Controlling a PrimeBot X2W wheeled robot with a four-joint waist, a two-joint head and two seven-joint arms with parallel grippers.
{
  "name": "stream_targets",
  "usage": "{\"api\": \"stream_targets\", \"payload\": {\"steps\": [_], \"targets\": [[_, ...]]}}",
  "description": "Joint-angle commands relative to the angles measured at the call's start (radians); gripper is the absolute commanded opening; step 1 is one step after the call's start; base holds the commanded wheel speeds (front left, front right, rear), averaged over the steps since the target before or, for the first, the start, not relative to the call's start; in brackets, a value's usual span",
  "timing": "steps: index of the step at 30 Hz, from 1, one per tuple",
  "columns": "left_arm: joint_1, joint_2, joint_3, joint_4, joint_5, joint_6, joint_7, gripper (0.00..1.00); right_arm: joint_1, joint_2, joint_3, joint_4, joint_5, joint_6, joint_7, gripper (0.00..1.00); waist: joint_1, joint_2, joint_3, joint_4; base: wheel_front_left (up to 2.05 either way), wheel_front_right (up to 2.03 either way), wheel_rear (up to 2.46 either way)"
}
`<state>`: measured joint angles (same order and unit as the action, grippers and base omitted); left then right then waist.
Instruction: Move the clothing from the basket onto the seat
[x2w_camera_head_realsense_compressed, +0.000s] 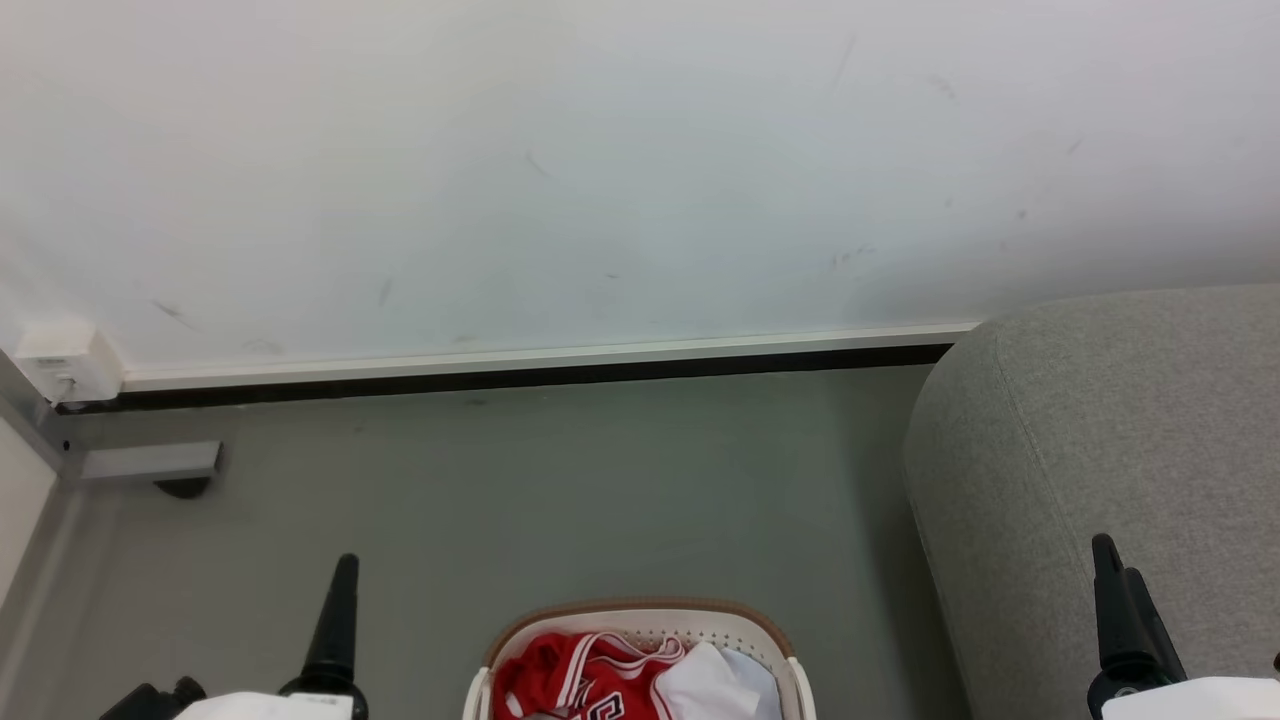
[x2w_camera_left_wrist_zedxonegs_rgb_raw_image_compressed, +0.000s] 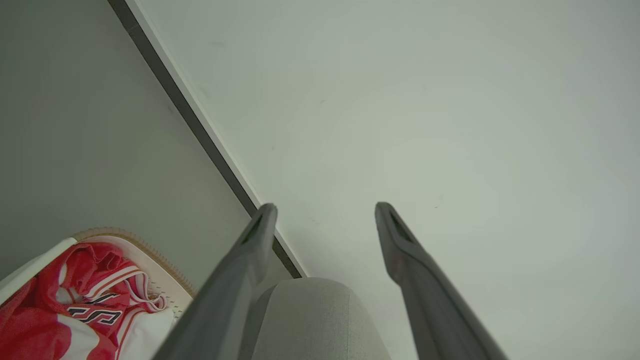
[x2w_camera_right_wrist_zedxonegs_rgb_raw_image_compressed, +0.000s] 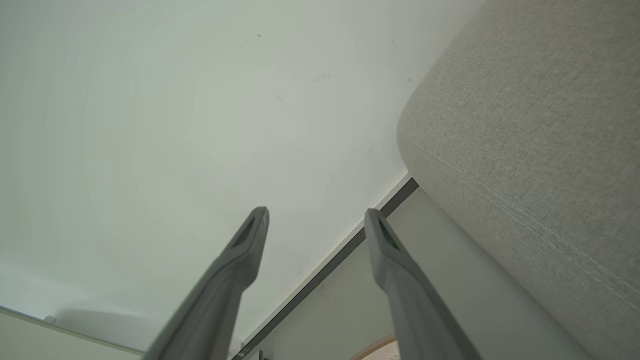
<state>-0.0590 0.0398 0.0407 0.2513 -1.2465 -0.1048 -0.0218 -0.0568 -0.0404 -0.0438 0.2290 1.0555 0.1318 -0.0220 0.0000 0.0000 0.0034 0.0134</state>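
The cream basket (x2w_camera_head_realsense_compressed: 640, 612) with a brown rim sits on the floor at the bottom middle of the head view. In it lies the red jersey (x2w_camera_head_realsense_compressed: 555, 675), crumpled, with striped trim and dark lettering, beside a pale cloth (x2w_camera_head_realsense_compressed: 715, 685). The grey sofa (x2w_camera_head_realsense_compressed: 1100, 430) fills the right side, its rounded arm toward the basket. My left gripper (x2w_camera_head_realsense_compressed: 343, 580) hangs left of the basket, above the floor. My right gripper (x2w_camera_head_realsense_compressed: 1115, 570) is over the sofa arm. In the left wrist view my left gripper (x2w_camera_left_wrist_zedxonegs_rgb_raw_image_compressed: 325, 207) is open and holds nothing, with the jersey (x2w_camera_left_wrist_zedxonegs_rgb_raw_image_compressed: 60, 300) at lower left. My right gripper (x2w_camera_right_wrist_zedxonegs_rgb_raw_image_compressed: 316, 213) is likewise open beside the sofa (x2w_camera_right_wrist_zedxonegs_rgb_raw_image_compressed: 525, 125).
A white wall (x2w_camera_head_realsense_compressed: 600, 170) with a dark baseboard (x2w_camera_head_realsense_compressed: 520, 375) runs behind the grey floor (x2w_camera_head_realsense_compressed: 560, 490). At the far left are a small white box (x2w_camera_head_realsense_compressed: 60, 365) on the wall and a grey bracket (x2w_camera_head_realsense_compressed: 150, 462) low on a panel.
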Motion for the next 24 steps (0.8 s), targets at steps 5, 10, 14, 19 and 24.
{"api": "stream_targets", "payload": {"steps": [5,10,14,19,24], "targets": [[0.001,0.008,-0.013,-0.023,0.123,0.017,-0.028,1.0,0.003,-0.023,0.015,-0.024,-0.147,-0.001,-0.028,1.0,0.0,0.0,0.0,0.001,0.0,0.0,0.0],[0.006,0.009,-0.019,-0.035,0.233,0.033,-0.046,1.0,0.008,-0.03,0.023,-0.026,-0.249,-0.001,-0.045,1.0,0.0,0.0,0.0,0.002,0.0,0.0,0.0],[0.012,0.009,-0.025,-0.046,0.308,0.042,-0.058,1.0,0.011,-0.033,0.026,-0.024,-0.323,-0.001,-0.058,1.0,0.0,0.0,0.001,0.003,0.0,0.0,0.0],[0.019,0.01,-0.031,-0.051,0.394,0.052,-0.075,1.0,0.019,-0.035,0.031,-0.016,-0.402,-0.001,-0.074,1.0,0.0,0.0,0.002,0.003,0.0,0.0,0.0],[0.028,0.01,-0.039,-0.047,0.489,0.055,-0.091,1.0,0.023,-0.036,0.036,-0.009,-0.472,-0.001,-0.09,1.0,0.0,0.0,0.002,0.002,0.0,0.0,0.0]]}}
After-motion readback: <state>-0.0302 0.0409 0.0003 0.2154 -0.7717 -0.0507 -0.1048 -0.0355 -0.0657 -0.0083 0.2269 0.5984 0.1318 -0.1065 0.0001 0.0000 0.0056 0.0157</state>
